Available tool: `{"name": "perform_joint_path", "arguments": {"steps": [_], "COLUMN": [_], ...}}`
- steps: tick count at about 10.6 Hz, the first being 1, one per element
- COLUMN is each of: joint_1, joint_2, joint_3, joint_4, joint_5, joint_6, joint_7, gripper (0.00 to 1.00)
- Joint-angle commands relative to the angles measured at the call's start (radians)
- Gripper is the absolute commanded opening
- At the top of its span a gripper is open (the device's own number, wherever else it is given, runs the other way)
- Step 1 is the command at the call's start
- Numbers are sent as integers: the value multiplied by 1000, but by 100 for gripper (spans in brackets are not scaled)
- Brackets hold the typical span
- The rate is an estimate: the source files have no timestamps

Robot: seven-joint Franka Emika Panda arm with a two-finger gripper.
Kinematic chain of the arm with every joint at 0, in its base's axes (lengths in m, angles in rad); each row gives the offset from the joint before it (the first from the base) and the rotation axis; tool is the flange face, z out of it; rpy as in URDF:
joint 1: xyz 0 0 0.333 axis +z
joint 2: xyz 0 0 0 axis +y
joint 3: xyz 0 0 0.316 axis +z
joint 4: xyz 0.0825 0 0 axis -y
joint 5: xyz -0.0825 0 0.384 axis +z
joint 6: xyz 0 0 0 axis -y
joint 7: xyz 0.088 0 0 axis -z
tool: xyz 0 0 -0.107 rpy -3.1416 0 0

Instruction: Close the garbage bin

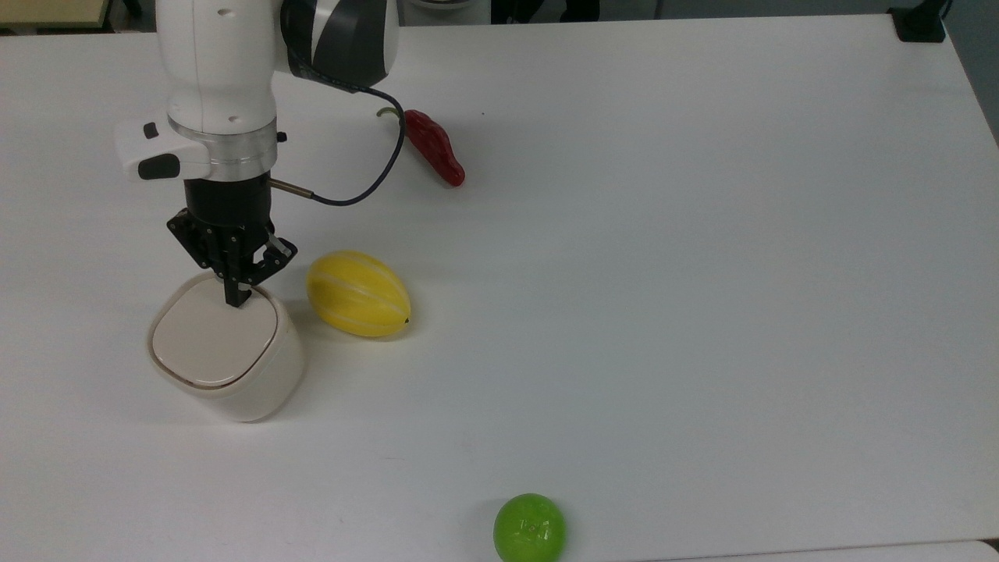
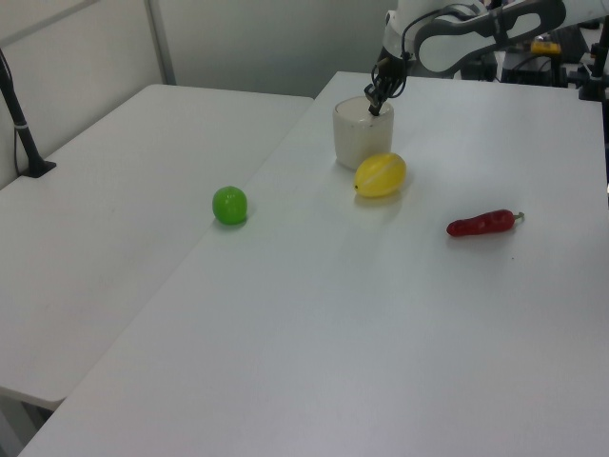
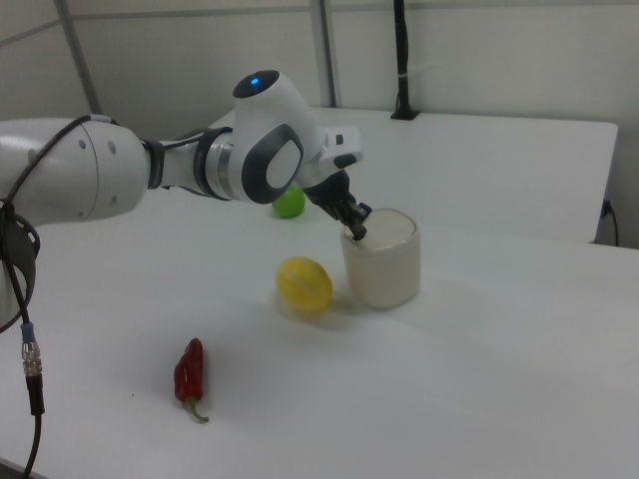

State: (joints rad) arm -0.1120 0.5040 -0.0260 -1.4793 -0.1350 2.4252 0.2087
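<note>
The cream garbage bin [image 1: 226,359] [image 2: 354,133] [image 3: 382,257] stands on the white table at the top view's left, its flat lid lying level with the rim. My gripper [image 1: 236,299] [image 2: 372,108] [image 3: 357,233] points down at a slant, shut, with its black tips touching the lid's edge nearest the arm. Nothing is held between the fingers.
A yellow melon [image 1: 357,293] [image 2: 380,175] [image 3: 304,282] lies right beside the bin. A red chili pepper [image 1: 434,146] [image 2: 483,224] [image 3: 189,374] lies farther off. A green ball [image 1: 529,528] [image 2: 229,205] [image 3: 290,202] sits near the table's edge [image 1: 780,546].
</note>
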Motion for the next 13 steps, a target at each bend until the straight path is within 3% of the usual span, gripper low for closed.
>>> {"name": "perform_joint_path", "arguments": {"steps": [1, 4, 6, 13], "joint_1": [12, 15, 34, 184], "joint_2": [10, -15, -82, -298], "joint_3": [-6, -5, 0, 0], "joint_4": [-22, -12, -7, -16], "joint_5": [-17, 1, 3, 48], "joint_6": [-12, -20, -67, -548], "joint_7": [9, 15, 55, 25], "gripper": [0, 0, 0, 0]}}
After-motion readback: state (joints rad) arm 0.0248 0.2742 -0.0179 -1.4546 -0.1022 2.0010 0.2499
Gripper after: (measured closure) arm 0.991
